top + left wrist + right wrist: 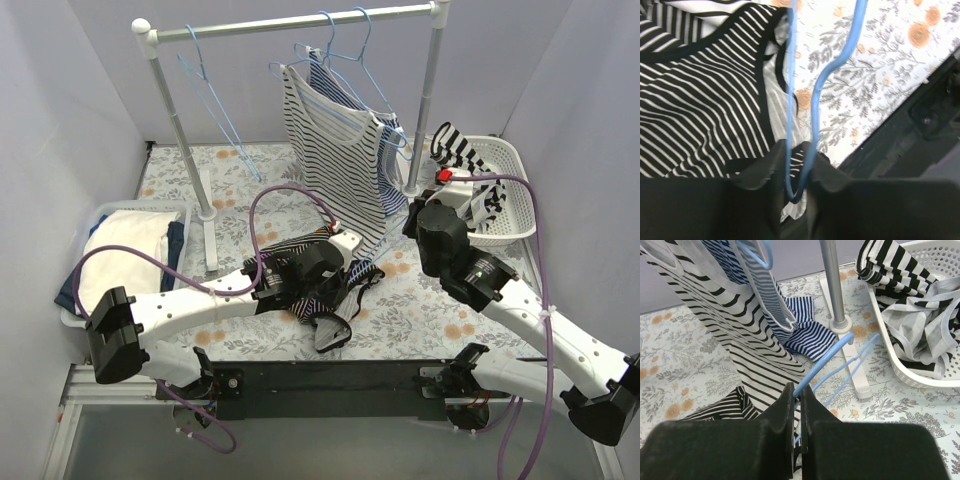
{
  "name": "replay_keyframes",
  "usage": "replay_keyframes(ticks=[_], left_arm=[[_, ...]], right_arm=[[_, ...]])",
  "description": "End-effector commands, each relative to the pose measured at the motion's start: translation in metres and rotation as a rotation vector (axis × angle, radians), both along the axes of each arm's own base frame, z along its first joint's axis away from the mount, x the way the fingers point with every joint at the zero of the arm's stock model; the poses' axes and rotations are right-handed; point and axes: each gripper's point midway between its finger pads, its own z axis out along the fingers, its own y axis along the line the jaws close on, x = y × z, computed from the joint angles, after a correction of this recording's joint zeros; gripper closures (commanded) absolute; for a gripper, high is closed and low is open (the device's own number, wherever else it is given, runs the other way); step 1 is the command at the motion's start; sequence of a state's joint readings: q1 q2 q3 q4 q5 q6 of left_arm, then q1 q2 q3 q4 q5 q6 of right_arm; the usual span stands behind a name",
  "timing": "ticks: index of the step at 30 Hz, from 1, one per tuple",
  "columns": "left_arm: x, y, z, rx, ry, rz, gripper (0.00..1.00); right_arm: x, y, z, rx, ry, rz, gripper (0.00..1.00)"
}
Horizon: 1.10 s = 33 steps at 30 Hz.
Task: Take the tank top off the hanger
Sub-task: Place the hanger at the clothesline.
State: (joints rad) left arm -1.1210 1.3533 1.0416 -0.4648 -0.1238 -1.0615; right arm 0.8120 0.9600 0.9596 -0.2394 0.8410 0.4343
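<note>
A black tank top with thin white stripes (335, 300) lies crumpled on the floral table near the front; it also shows in the left wrist view (700, 105) and the right wrist view (715, 407). A light-blue wire hanger (815, 95) runs over its strap and neckline. My left gripper (792, 157) is shut on a bend of the hanger, just above the top (345, 243). My right gripper (796, 390) is shut on another part of the same hanger (825, 362), to the right of the top (412, 218).
A clothes rack (290, 22) stands at the back with a white black-striped top (335, 140), a navy striped one and empty blue hangers (215, 100). Its right post (832, 285) is close ahead of my right gripper. There is a white basket (510, 175) of striped clothes at right and a bin (150, 207) of folded clothes at left.
</note>
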Motion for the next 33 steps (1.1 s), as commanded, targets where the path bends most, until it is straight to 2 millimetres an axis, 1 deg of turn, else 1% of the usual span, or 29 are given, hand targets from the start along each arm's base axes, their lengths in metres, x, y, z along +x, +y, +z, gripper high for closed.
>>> replay_keyframes(ticks=[1,3,4,10,14,15,16,17,18,19,20,22,23,24,26,27,28,29,30,31,32,33], left_arm=[[0.020,0.003,0.020,-0.031,-0.099,0.100,0.89],[0.019,0.000,0.023,-0.040,-0.099,0.091,0.94],[0.017,-0.002,0.024,-0.050,-0.091,0.074,1.00],[0.009,-0.008,0.031,-0.073,-0.077,0.022,1.00],[0.006,-0.007,0.039,-0.093,-0.077,0.007,1.00],[0.005,-0.007,0.042,-0.097,-0.078,0.006,1.00],[0.005,-0.006,0.043,-0.095,-0.077,0.008,1.00],[0.004,-0.004,0.045,-0.098,-0.074,0.011,1.00],[0.003,-0.004,0.046,-0.097,-0.071,0.007,1.00],[0.000,0.000,0.044,-0.085,-0.057,0.005,1.00],[-0.003,0.001,0.049,-0.100,-0.054,-0.001,1.00],[-0.014,0.002,0.053,-0.124,-0.024,-0.044,1.00],[-0.020,0.003,0.061,-0.154,-0.018,-0.057,1.00],[-0.024,0.003,0.065,-0.169,0.000,-0.061,1.00],[-0.041,0.006,0.068,-0.184,0.056,-0.117,1.00],[-0.047,0.010,0.074,-0.206,0.072,-0.128,1.00],[-0.059,0.012,0.074,-0.208,0.113,-0.166,1.00],[-0.066,0.013,0.076,-0.213,0.136,-0.187,1.00],[-0.074,0.020,0.074,-0.194,0.173,-0.203,1.00],[-0.080,0.023,0.073,-0.190,0.212,-0.195,1.00],[-0.082,0.027,0.073,-0.188,0.233,-0.169,1.00],[-0.081,0.033,0.069,-0.177,0.247,-0.127,1.00]], right_arm=[[-0.007,-0.005,0.021,0.077,-0.042,0.000,0.99],[-0.009,-0.004,0.016,0.078,-0.026,0.009,0.99],[-0.010,-0.004,0.015,0.083,-0.022,0.014,0.99],[-0.016,0.003,0.003,0.087,0.015,0.061,0.99],[-0.018,0.007,0.001,0.091,0.022,0.091,0.99],[-0.018,0.007,0.001,0.090,0.023,0.095,0.92],[-0.018,0.007,0.001,0.090,0.023,0.096,0.80],[-0.019,0.006,0.002,0.093,0.020,0.096,0.75],[-0.020,0.005,0.003,0.096,0.016,0.095,0.61],[-0.020,0.005,0.003,0.100,0.014,0.093,0.55],[-0.022,0.003,0.004,0.103,0.009,0.092,0.52],[-0.024,-0.001,0.006,0.110,0.000,0.085,0.50],[-0.026,-0.004,0.009,0.118,-0.012,0.080,0.49],[-0.027,-0.007,0.010,0.120,-0.016,0.074,0.47],[-0.030,-0.014,0.016,0.132,-0.037,0.056,0.46],[-0.031,-0.018,0.014,0.125,-0.039,0.046,0.45],[-0.031,-0.021,0.014,0.119,-0.043,0.034,0.44],[-0.032,-0.028,0.015,0.117,-0.054,0.007,0.44],[-0.033,-0.032,0.014,0.111,-0.055,-0.007,0.42],[-0.033,-0.035,0.015,0.101,-0.057,-0.017,0.42],[-0.034,-0.039,0.015,0.098,-0.062,-0.034,0.42],[-0.034,-0.041,0.016,0.097,-0.065,-0.042,0.42]])
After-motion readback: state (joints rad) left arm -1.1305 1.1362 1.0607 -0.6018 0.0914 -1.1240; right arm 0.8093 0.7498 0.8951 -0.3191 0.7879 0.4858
